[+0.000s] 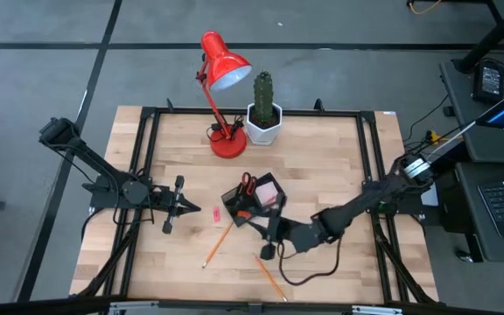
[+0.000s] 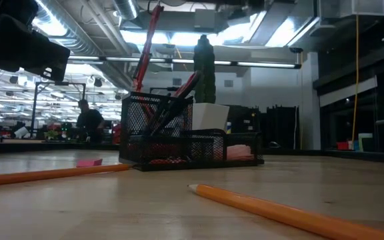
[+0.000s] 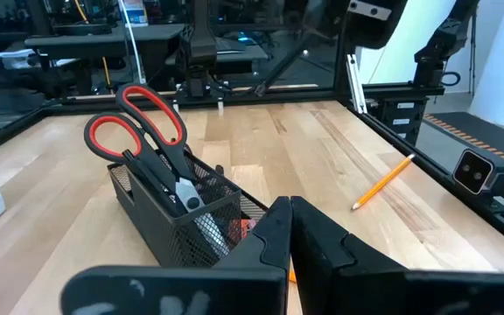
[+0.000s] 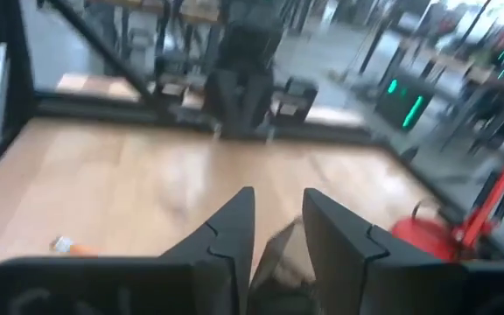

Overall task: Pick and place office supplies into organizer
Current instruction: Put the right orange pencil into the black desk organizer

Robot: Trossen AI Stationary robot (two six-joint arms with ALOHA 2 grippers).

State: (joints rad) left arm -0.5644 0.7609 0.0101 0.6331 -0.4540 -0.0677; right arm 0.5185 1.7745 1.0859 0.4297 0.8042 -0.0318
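You've got the organizer [image 1: 254,199] mid-frame in the high view w/ red scissors [image 1: 247,183] and a pink pad [image 1: 269,192] in it, lamp [image 1: 221,87] and cactus pot [image 1: 263,112] right behind, toward the top edge. 2 pencils out on the wood: one [image 1: 218,244] lower left of the tray, one [image 1: 270,277] near the bottom edge, plus a pink bit [image 1: 215,213] left of the tray.

Right gripper [image 1: 262,227] sits at the tray's lower right, fingers apart, can't tell if it's got anything; left gripper [image 1: 194,208] clenched, empty, mid-left w/ bare wood around it.

Even overhead light — right wrist view motion-blurred.
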